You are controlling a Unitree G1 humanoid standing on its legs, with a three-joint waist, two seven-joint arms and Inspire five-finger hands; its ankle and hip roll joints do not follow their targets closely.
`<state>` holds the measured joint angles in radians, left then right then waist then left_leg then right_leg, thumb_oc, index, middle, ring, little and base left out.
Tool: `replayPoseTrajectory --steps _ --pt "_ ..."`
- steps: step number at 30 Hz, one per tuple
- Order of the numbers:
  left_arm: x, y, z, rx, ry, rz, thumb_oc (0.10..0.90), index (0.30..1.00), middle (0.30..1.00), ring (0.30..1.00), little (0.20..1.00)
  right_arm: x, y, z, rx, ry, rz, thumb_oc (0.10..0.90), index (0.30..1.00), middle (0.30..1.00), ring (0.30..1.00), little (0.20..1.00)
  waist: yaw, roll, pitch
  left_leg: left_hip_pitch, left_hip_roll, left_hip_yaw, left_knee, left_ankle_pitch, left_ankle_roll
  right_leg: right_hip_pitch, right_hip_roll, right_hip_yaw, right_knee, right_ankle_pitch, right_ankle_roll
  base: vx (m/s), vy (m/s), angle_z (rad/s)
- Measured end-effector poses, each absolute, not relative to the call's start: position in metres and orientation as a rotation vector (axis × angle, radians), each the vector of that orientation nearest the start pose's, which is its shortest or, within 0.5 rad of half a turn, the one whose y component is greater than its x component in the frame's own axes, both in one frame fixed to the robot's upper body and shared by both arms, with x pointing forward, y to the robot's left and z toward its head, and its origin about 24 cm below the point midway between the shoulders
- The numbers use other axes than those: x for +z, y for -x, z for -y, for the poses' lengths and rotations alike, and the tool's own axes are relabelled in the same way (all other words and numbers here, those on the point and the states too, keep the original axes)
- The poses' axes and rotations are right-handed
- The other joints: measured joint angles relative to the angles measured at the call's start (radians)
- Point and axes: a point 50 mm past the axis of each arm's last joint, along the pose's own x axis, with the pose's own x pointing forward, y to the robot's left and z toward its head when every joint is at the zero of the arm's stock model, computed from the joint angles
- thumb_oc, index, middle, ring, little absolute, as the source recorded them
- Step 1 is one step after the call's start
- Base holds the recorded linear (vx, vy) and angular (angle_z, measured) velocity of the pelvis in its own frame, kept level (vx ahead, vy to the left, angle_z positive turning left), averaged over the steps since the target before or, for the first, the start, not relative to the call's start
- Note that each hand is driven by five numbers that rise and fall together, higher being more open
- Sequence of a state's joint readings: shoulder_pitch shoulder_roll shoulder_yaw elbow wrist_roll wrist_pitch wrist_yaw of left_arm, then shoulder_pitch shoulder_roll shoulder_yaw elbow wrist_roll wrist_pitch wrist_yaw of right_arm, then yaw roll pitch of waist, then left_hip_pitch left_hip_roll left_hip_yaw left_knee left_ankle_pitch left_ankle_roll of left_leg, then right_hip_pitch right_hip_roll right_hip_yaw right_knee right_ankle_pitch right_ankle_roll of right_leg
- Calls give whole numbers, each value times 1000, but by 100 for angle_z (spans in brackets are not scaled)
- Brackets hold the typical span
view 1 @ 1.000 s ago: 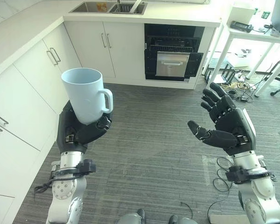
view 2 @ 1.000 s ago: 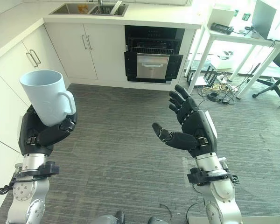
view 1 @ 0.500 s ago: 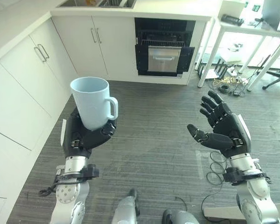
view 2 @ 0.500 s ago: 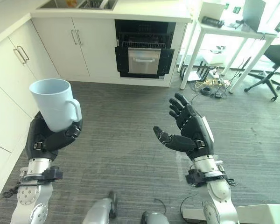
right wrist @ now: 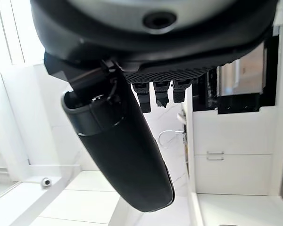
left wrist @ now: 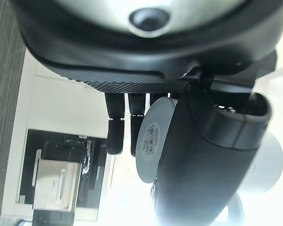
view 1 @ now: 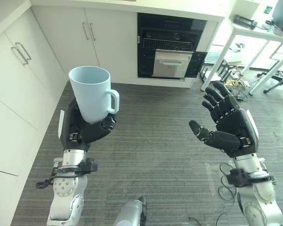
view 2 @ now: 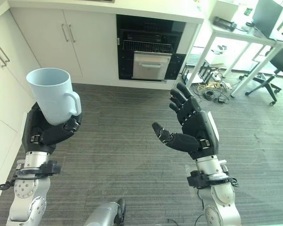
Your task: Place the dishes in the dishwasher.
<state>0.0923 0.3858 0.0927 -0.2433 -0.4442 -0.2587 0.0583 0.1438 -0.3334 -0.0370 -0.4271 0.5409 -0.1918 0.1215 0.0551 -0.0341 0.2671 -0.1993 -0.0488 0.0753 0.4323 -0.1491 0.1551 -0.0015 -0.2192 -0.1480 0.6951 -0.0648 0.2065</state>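
White cabinets (view 1: pixel 47 52) are filling the upper left of the frame; the dishwasher (view 1: pixel 172 47) is sitting top centre with its door partly down and a rack (view 1: pixel 169 44) showing, well apart from both hands. Left hand (view 1: pixel 82 132) at centre left is curling round the base of the pale blue mug (view 1: pixel 89 94), which is standing upright, handle facing frame centre. Right hand (view 1: pixel 228 127) at centre right is hanging empty, fingers spread wide. Risk: grip is only low on the mug (top-heavy), so walking jolts could be tipping it out onto the floor.
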Motion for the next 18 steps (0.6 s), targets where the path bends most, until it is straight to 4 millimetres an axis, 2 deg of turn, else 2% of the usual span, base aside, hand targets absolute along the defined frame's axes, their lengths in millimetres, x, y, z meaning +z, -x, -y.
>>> replayPoseTrajectory --steps 1,2,3,4,5,6,7,8,9,10,11,13,15,16,17,18 --pt "120 -226 -231 83 56 419 400 300 300 300 300 135 -212 190 203 -200 468 800 900 900 900 900 0 1 2 33 -4 13 -24 -3 3 -113 -26 4 175 -5 -15 208 22 -1" --pt "118 -224 -232 86 50 406 400 300 300 300 300 132 -212 185 226 -203 454 800 900 900 900 900 2 11 1 67 1 27 -67 -1 -4 -168 -25 -28 162 -42 -55 185 -97 -22" --pt "117 -224 -233 83 30 397 400 300 300 300 300 130 -211 183 249 -195 437 800 900 900 900 900 0 16 0 107 2 34 -125 5 -10 -186 -17 -95 41 -63 -92 182 -148 -31" --pt "121 -224 -233 68 -2 403 400 300 300 300 300 127 -211 184 271 -172 418 800 900 900 900 900 4 19 -7 154 2 46 -185 16 -23 -182 43 -184 -221 -66 -137 259 -316 -36" --pt "123 -224 -234 78 0 412 400 300 300 300 300 126 -212 187 266 -162 414 800 900 900 900 900 1 28 -5 164 -7 60 -188 1 -62 -194 107 -228 -395 -41 -172 269 -323 -36" --pt "124 -229 -236 94 -1 421 400 300 300 300 300 126 -213 189 271 -166 423 800 900 900 900 900 1 -10 6 119 -33 64 -94 -9 -189 -233 80 -210 -408 -17 -161 443 -424 15" --pt "128 -234 -242 102 -29 424 400 300 300 300 300 126 -217 198 239 -175 447 800 900 900 900 900 -43 -83 18 36 -20 73 56 -126 -21 -331 -109 -68 -377 51 -63 399 -312 -23" --pt "113 -231 -244 157 10 366 400 300 300 300 300 121 -222 196 244 -185 416 800 900 900 900 900 -26 -52 30 67 -2 98 69 -156 -28 -375 -136 -49 -381 67 -72 481 -406 -14" --pt "106 -232 -244 171 26 336 400 300 300 300 300 118 -219 197 242 -187 403 800 900 900 900 900 -38 -18 44 87 12 90 65 -164 -30 -386 -138 -51 -382 68 -73 356 -316 -47" --pt "102 -229 -245 189 29 316 400 300 300 300 300 114 -215 195 256 -187 382 800 900 900 900 900 -53 1 54 119 12 85 28 -160 -32 -422 -145 -53 -376 67 -71 425 -427 5" --pt "101 -229 -245 191 28 312 400 300 300 300 300 111 -212 194 266 -185 369 800 900 900 900 900 -56 8 58 141 11 87 0 -159 -33 -440 -139 -54 -367 70 -78 436 -447 1" --pt "100 -228 -243 196 47 313 400 300 300 300 300 108 -211 193 287 -168 340 800 900 900 900 900 -55 22 67 253 10 70 -102 -150 -49 -405 -69 -95 -351 75 -117 444 -419 12" --pt "109 -227 -240 182 47 352 400 300 300 300 300 117 -210 190 320 -144 365 800 900 900 900 900 -53 20 66 337 14 55 -169 -150 -70 -352 10 -162 -317 58 -162 403 -350 33" --pt "114 -227 -239 176 51 374 400 300 300 300 300 124 -212 189 337 -131 391 800 900 900 900 900 -55 17 64 376 14 29 -194 -160 -88 -317 62 -167 -328 63 -172 373 -354 49" --pt "118 -225 -237 169 52 390 400 300 300 300 300 130 -214 188 345 -125 413 800 900 900 900 900 -55 10 60 408 9 19 -213 -169 -104 -292 92 -168 -340 68 -186 313 -299 53" --pt "119 -224 -235 161 57 402 400 300 300 300 300 133 -214 190 345 -113 425 800 900 900 900 900 -52 5 53 421 7 21 -200 -175 -124 -266 103 -166 -349 76 -268 309 -308 32"
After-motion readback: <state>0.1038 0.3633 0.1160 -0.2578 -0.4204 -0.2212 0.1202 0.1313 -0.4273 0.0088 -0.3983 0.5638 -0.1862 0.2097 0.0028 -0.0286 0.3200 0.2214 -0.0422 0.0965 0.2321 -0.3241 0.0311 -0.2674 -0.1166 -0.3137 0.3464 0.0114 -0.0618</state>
